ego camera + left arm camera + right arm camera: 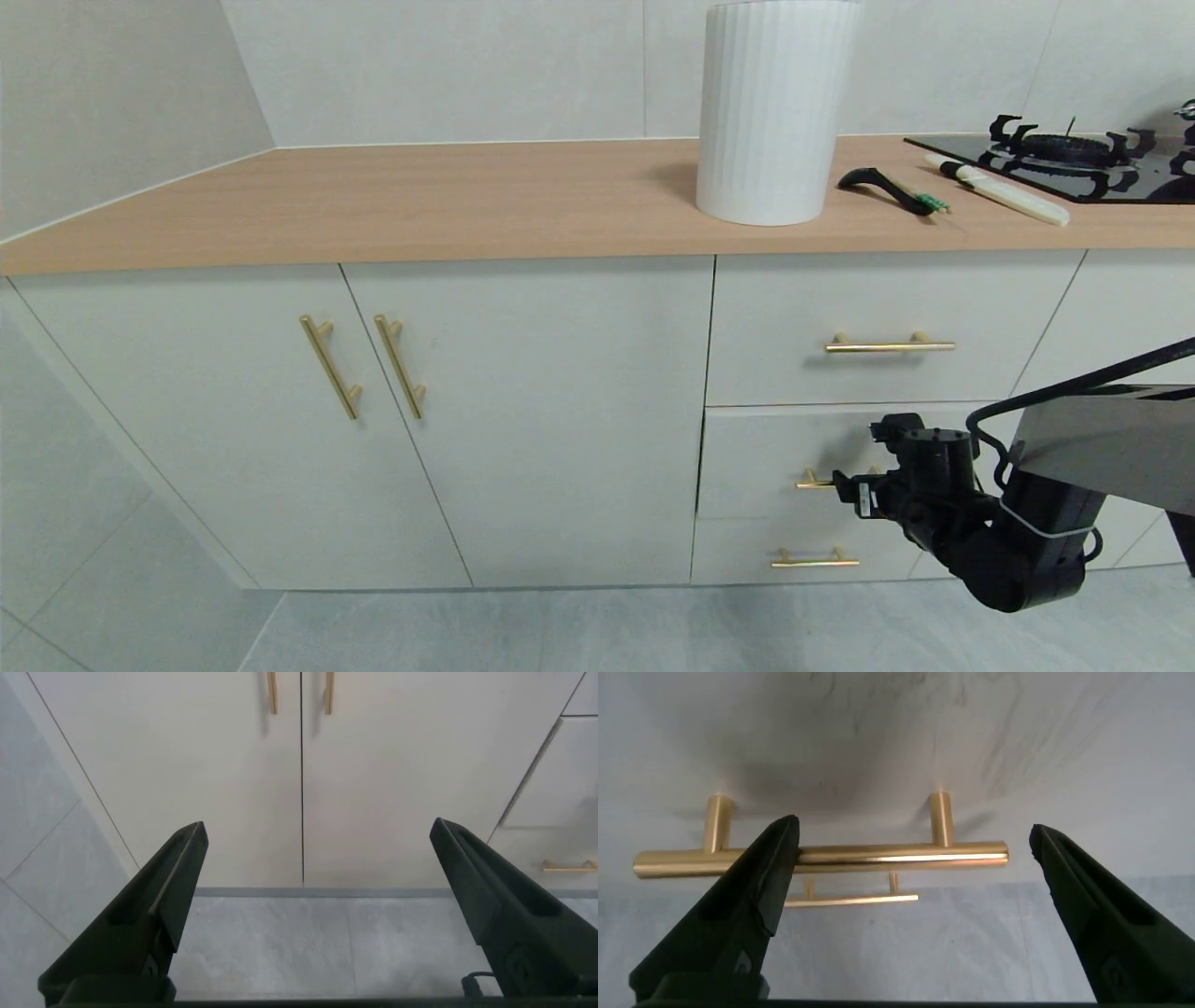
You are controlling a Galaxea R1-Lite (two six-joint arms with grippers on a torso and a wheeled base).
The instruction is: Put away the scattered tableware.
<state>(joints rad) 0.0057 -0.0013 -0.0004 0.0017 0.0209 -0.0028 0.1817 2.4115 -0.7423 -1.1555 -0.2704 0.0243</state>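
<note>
Left gripper (318,829) wide open, empty, facing cupboard doors (187,765). Right gripper (915,826) wide open, empty, drawer handle (878,856) just ahead, its long axis running finger to finger, not across. Black utensil (894,189) and white utensil (999,189) lie on counter (467,196), well above this nearer gripper

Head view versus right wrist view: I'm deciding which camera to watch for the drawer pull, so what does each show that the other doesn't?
Head view, not the wrist: the countertop with a white ribbed container, a black-handled brush, a long white utensil and the stove; the cupboard doors; the top drawer handle.
Right wrist view, not the head: the right gripper open, its fingers spread to either side of the middle drawer handle.
Both: that gripper at the middle handle, and the bottom drawer handle.
</note>
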